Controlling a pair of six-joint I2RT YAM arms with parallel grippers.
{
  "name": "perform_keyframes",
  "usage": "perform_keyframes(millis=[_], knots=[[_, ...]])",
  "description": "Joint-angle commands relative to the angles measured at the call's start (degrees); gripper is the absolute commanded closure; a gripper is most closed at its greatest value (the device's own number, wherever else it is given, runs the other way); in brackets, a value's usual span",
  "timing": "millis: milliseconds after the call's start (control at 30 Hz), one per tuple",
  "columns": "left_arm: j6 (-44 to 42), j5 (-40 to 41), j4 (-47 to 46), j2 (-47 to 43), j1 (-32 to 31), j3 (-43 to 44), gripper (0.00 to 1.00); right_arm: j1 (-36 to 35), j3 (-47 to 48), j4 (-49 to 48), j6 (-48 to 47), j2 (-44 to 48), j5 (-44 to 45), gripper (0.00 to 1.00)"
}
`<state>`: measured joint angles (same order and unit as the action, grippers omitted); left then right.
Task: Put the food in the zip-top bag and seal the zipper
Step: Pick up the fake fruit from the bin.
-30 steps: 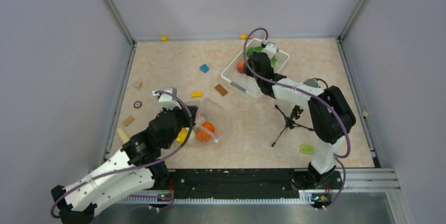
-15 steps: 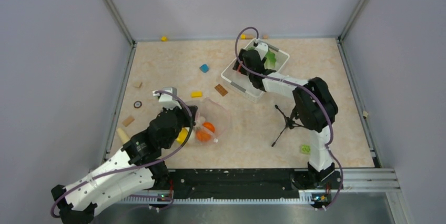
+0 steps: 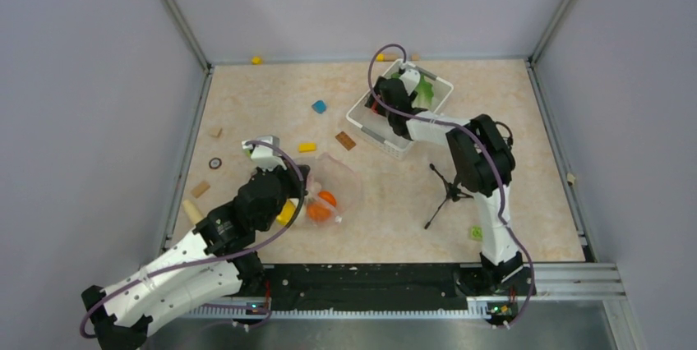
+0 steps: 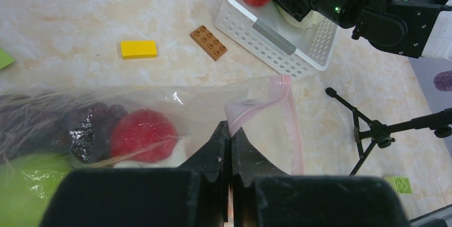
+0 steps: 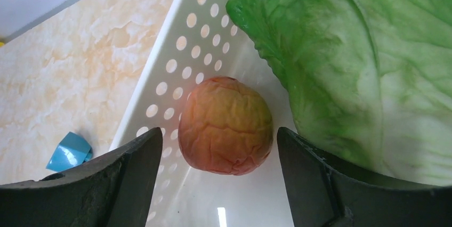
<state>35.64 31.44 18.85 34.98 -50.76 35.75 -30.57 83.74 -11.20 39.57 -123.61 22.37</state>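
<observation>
The clear zip-top bag (image 3: 339, 187) lies on the table left of centre. My left gripper (image 4: 230, 127) is shut on its mouth edge, where the pink zipper (image 4: 291, 123) curls up. Through the plastic I see a red fruit (image 4: 143, 135), the dark grape bunch (image 4: 88, 126) and a green lime (image 4: 24, 184); from above, orange pieces (image 3: 321, 206) and a yellow lemon (image 3: 286, 213) show. My right gripper (image 5: 218, 134) hangs open inside the white basket (image 5: 184, 46). Its fingers stand either side of a red-orange apple (image 5: 225, 115), with a gap on both sides. The green lettuce (image 5: 362, 62) lies beside it.
A black tripod (image 3: 448, 190) stands right of the bag, with a green block (image 3: 476, 233) near it. A brown brick (image 3: 346, 140), a yellow block (image 3: 306, 147) and a blue block (image 3: 319, 107) lie between bag and basket (image 3: 374, 132). Wooden pieces (image 3: 200, 189) sit at the left.
My right gripper has opened wide and shifted left within the basket to straddle the apple, its arm folding in. The left gripper and the bag have stayed put.
</observation>
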Motion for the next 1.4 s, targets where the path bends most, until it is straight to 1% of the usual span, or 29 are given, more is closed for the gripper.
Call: perform_keyframes(millis=[0, 233, 367, 533, 567, 600, 633, 667, 767, 967, 1167, 1267, 1367], knots=[[-0.39, 1.56, -3.45, -0.78, 0.05, -0.93, 1.0, 1.12, 2.63, -2.49, 1.87, -2.42, 0.54, 0.22], [-0.4, 1.69, -3.5, -0.52, 0.05, -1.03, 1.0, 1.12, 4.48, -2.88, 2.21, -4.53, -0.69, 0.28], [-0.39, 1.65, -3.82, -0.11, 0.05, -0.99, 1.0, 1.16, 3.76, -3.69, 3.49, -4.92, 0.14, 0.33], [0.09, 1.91, -4.07, 0.33, 0.05, -1.2, 1.0, 1.18, 0.53, -7.03, 4.3, -3.62, 1.69, 0.48], [0.13, 1.91, -4.16, 0.35, 0.05, -1.3, 1.0, 1.13, -0.38, -7.85, 4.22, -3.05, 1.78, 0.53], [0.13, 1.8, -4.17, 0.39, 0.05, -1.24, 1.0, 1.17, -1.38, -8.86, 3.8, -2.46, 1.8, 0.6], [0.21, 1.72, -4.22, 0.41, 0.05, -1.21, 1.0, 1.15, -2.42, -10.22, 2.76, -1.74, 1.59, 0.63], [0.22, 1.62, -4.29, 0.36, 0.05, -1.35, 1.0, 1.17, -3.48, -12.23, 1.91, -1.02, 0.66, 0.64], [0.28, 1.64, -4.52, 0.52, 0.05, -1.54, 1.0, 1.12, -5.39, -13.54, 0.29, 1.32, -1.87, 0.66], [0.82, 1.43, -4.76, 0.69, 0.05, -1.7, 1.0, 1.04, -13.66, -17.05, -0.89, 9.3, -3.31, 0.67], [1.16, 1.2, -4.88, 0.71, 0.05, -1.79, 1.0, 0.87, -21.22, -21.12, -2.77, 18.33, -10.59, 0.67], [1.25, 1.04, -4.88, 0.57, 0.04, -1.74, 1.0, 0.42, -23.33, -21.94, -4.27, 21.99, -13.67, 0.67], [1.35, 0.97, -4.88, 0.25, 0.05, -1.87, 1.0, -0.99, -24.72, -21.36, -6.26, 25.77, -14.05, 0.67]])
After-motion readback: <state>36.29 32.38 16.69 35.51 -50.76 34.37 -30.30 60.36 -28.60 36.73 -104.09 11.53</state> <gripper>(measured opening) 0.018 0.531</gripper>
